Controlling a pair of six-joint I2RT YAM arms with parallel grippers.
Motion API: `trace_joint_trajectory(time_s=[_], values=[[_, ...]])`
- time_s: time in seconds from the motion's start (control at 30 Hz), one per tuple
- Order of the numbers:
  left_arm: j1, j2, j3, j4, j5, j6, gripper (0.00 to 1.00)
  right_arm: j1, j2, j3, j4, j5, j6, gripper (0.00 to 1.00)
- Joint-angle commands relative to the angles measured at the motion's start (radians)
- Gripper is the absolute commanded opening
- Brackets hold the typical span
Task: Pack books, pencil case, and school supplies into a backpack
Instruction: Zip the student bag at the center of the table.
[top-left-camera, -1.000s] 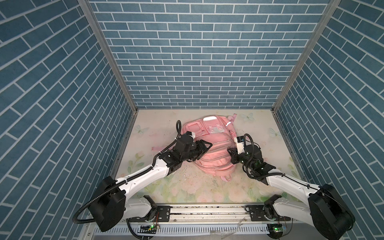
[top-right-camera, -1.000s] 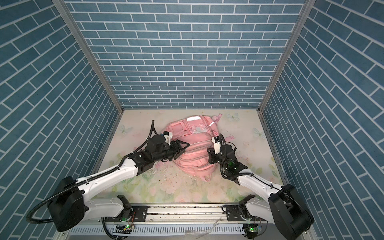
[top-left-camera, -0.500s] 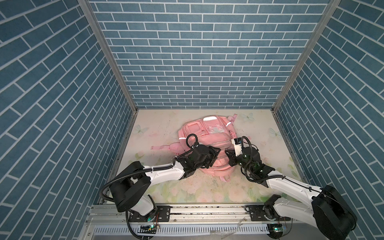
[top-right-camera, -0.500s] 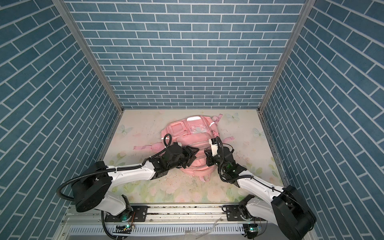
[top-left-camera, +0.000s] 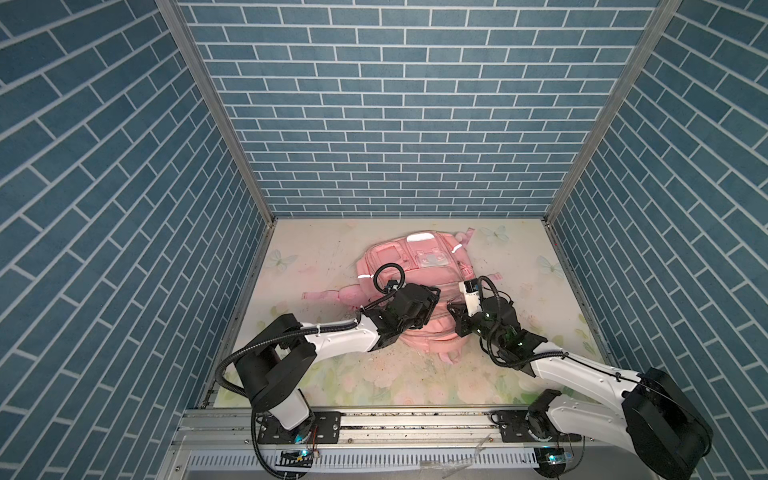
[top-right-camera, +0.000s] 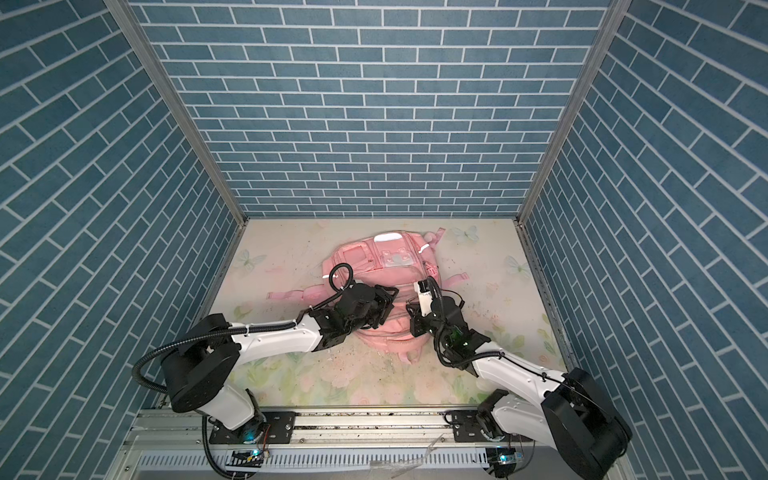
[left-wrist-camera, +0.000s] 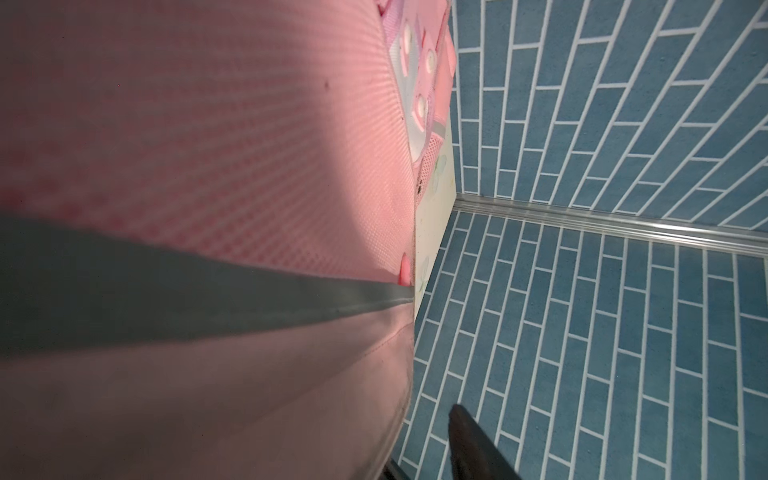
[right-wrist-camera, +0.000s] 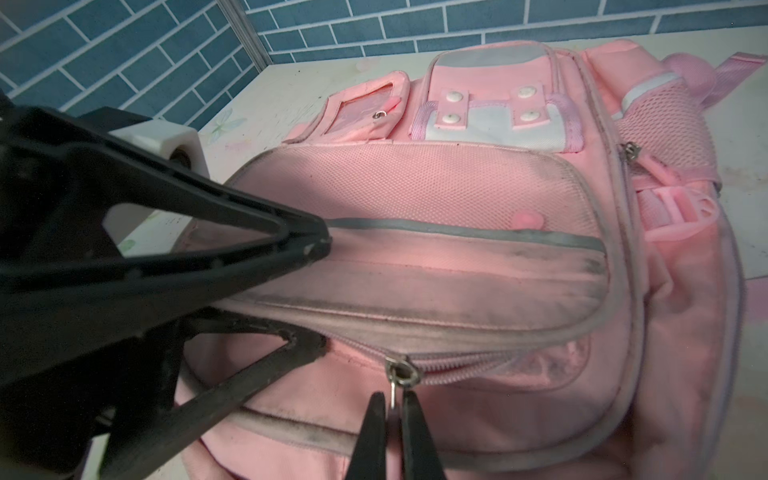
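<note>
The pink backpack (top-left-camera: 417, 266) lies flat in the middle of the table (top-left-camera: 332, 374). From 4 o'clock the right gripper (right-wrist-camera: 390, 401) is pinching its zipper pull (right-wrist-camera: 393, 388). From 8 o'clock the left gripper (right-wrist-camera: 316, 295) has its fingers apart, astride a pocket flap (right-wrist-camera: 457, 286).

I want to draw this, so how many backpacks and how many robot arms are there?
Pink backpack: 1
Robot arms: 2, the left arm and the right arm
Total: 3

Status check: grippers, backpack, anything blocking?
Right gripper shut on zipper pull. Left gripper open, fingertips on front panel of pink backpack, lying flat on table. Left fingertip close beside slider, may crowd the zip.
</note>
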Motion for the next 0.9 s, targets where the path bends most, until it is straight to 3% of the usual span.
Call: trace_joint_trajectory(time_s=[0.0,0.27,0.4,0.6,0.87], values=[[0.036,0.008,-0.039,-0.022,-0.06,-0.005,0.47,0.02,-0.003,0.035,0.029,-0.013,-0.026,0.0],[0.083,-0.037,-0.122,0.0,-0.071,0.007,0.01,0.03,0.04,0.072,0.0,-0.001,-0.032,0.0],[0.1,-0.047,-0.13,0.018,-0.043,0.036,0.0,0.03,0.029,0.065,-0.002,0.025,-0.032,0.0],[0.137,-0.099,-0.184,0.083,0.04,0.075,0.0,0.012,-0.086,-0.03,0.038,0.202,-0.013,0.0],[0.192,-0.168,-0.223,0.091,0.256,0.154,0.0,-0.21,-0.114,-0.063,0.042,0.159,0.01,0.0]])
